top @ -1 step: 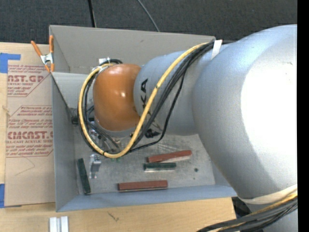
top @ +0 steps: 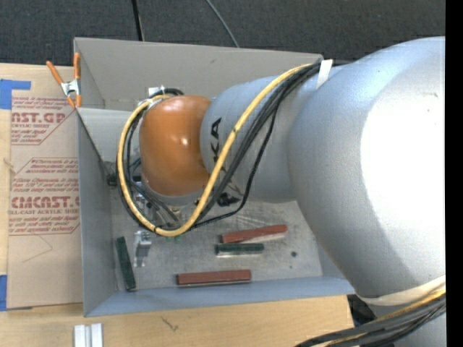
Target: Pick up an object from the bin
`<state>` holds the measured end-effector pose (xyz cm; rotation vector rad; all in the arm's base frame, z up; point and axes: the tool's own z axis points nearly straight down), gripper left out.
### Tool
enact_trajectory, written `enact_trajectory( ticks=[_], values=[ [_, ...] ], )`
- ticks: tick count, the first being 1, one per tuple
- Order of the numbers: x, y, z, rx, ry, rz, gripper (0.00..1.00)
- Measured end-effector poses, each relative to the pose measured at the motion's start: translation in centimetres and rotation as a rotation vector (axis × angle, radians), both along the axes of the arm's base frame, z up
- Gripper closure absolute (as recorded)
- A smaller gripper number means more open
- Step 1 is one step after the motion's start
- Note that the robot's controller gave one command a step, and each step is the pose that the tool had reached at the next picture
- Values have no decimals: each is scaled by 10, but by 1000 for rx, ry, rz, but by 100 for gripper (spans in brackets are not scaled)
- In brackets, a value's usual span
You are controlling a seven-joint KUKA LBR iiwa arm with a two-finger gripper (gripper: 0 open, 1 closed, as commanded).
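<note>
My gripper (top: pixel 143 246) reaches down from under the orange wrist cover into the bin's front left part. Just to its left, along the left wall, lies a dark green bar (top: pixel 124 264), close to the gripper's tip; whether they touch is hidden. To the right of the gripper, near the front wall, a long brown bar (top: pixel 213 277) lies flat. Nothing shows in the gripper's grasp.
Further right on the bin floor lie a reddish-brown bar (top: pixel 254 234) and, just in front of it, a short dark green bar (top: pixel 240 249). The arm and its cables cover the middle and back of the bin. The left and front walls are close to the gripper.
</note>
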<state>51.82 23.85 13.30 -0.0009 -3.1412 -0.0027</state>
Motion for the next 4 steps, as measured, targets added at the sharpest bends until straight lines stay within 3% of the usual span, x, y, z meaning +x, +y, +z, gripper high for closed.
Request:
enact_trajectory(
  ticks=[1, 2, 3, 4],
  values=[
    [-14, -8, -29, 1, -3, -57, 0],
    [-24, -5, -47, -2, -1, 59, 0],
    [1, -1, -33, -1, -1, 461, 0],
    [19, 1, -29, 0, -4, 600, 0]
  ],
)
